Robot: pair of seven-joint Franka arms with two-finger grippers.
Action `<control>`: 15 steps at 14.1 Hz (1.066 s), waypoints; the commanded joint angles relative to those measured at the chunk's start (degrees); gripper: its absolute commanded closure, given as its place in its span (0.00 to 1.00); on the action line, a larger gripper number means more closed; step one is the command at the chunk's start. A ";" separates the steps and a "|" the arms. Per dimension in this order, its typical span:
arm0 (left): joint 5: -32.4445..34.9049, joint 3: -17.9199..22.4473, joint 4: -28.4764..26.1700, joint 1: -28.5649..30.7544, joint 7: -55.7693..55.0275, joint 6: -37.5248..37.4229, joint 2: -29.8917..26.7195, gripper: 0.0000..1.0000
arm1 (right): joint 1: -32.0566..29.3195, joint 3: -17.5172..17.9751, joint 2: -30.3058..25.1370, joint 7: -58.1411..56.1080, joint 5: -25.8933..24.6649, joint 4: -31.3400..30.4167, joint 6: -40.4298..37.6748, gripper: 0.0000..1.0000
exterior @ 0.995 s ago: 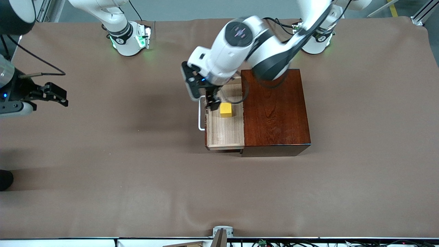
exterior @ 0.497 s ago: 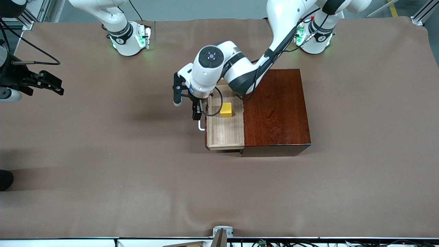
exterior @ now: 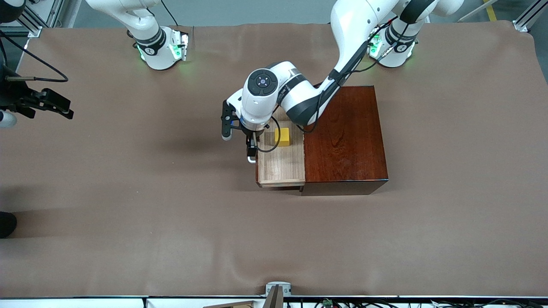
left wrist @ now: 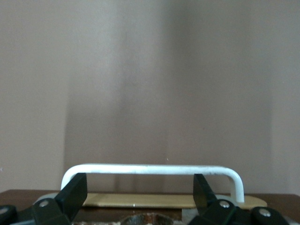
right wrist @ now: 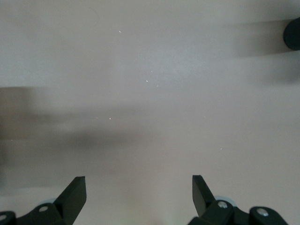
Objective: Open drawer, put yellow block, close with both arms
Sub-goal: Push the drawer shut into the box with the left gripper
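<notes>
Lowered toward the handle [left wrist: 150, 169], left hand [exterior: 252, 149] gapes empty, yellow block [exterior: 282, 137] just beside it.

Setting: robotics lab bench | Evidence: two white arms [exterior: 274, 90] bolted on green-lit round bases [exterior: 165, 51] along one table edge | brown cloth [exterior: 128, 214] spread over whole tabletop | aluminium frame rails [exterior: 526, 19] at corners | loose cables [exterior: 38, 77] and connectors by front edge | grey floor [exterior: 257, 10] past table.
</notes>
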 commanded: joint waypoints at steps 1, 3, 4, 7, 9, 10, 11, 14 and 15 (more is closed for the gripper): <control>3.08 0.72 1.65 -1.06 0.44 -4.50 0.09 0.00 | -2.87 0.44 -0.69 0.64 1.95 -0.04 -1.40 0.00; 4.06 0.90 1.74 -0.97 0.09 -7.67 -0.08 0.00 | -5.59 0.35 0.19 0.38 8.09 -0.12 -1.92 0.00; 4.41 2.03 1.74 -1.14 0.00 -8.99 -0.52 0.00 | -6.04 0.61 0.02 -0.32 8.03 -0.12 -3.84 0.00; 6.77 5.63 1.74 -3.07 0.09 -14.43 -1.75 0.00 | -6.13 0.79 0.11 -0.24 4.78 0.14 -1.67 0.00; 9.93 5.91 1.74 -3.34 0.17 -17.86 -1.93 0.00 | -6.22 0.79 0.46 0.12 4.69 -0.30 -1.32 0.00; 11.77 5.99 1.74 -3.26 0.18 -19.62 -2.19 0.00 | -6.31 0.79 0.46 0.12 4.69 -0.21 -0.09 0.00; 13.45 5.99 1.74 -3.17 0.18 -21.55 -2.37 0.00 | -6.48 0.79 0.37 0.20 4.78 -0.21 1.57 0.00; 15.92 6.26 1.74 -2.82 0.18 -26.65 -3.60 0.00 | -6.75 0.61 0.46 0.38 4.60 -0.21 4.58 0.00; 16.71 6.95 1.65 -2.99 0.18 -27.62 -3.95 0.00 | -7.10 0.61 0.46 0.38 4.51 -0.39 4.58 0.00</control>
